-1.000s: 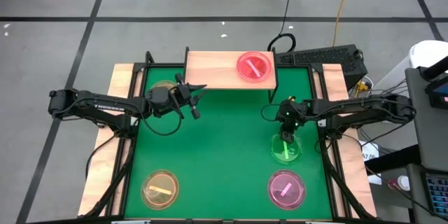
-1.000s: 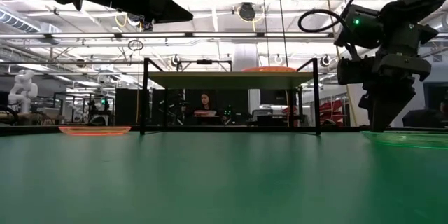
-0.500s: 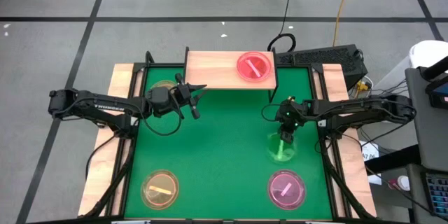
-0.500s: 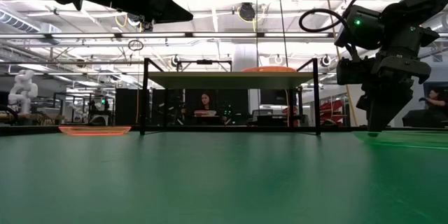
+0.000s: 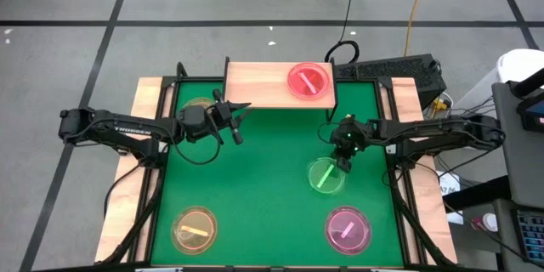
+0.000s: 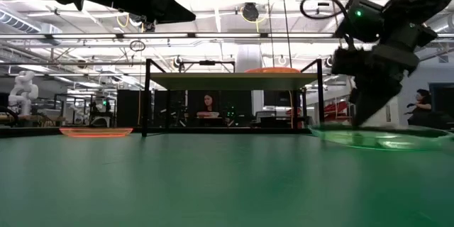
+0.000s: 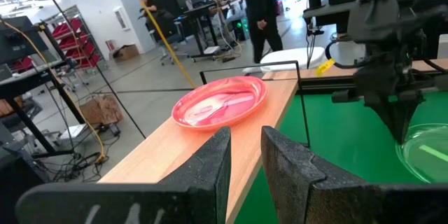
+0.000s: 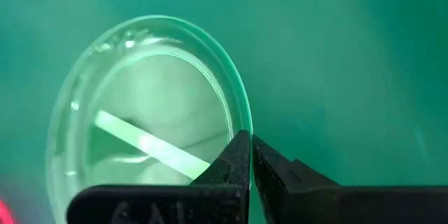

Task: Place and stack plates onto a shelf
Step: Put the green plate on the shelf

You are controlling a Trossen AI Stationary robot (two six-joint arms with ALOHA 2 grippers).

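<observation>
Right gripper: just right of centre in the overhead picture, fingers pressed together on the rim of the green plate; the right wrist view shows the rim pinched between the two tips.
Green plate: hanging from the claw by one edge, low over the green table; from table height it looks barely clear of the surface, though I cannot tell whether its far edge touches.
Left gripper: upper left of centre, raised above the mat near the shelf's left end, fingers spread with nothing between them, waiting.
Shelf: top centre of the overhead picture, a light board on black legs; a pink plate sits on its right half, the left half is bare.
Other plates: an orange plate at lower left, a second pink plate at lower right, and a yellowish plate by the shelf's left leg, partly hidden by the left arm.
Step in hand: I'd say the green plate has just been gripped and is to be carried off.
Next move: a lift high enough to clear the board's edge, then a carry toward the top of the picture, keeping the plate level, and a release onto the pink plate or the bare half.
</observation>
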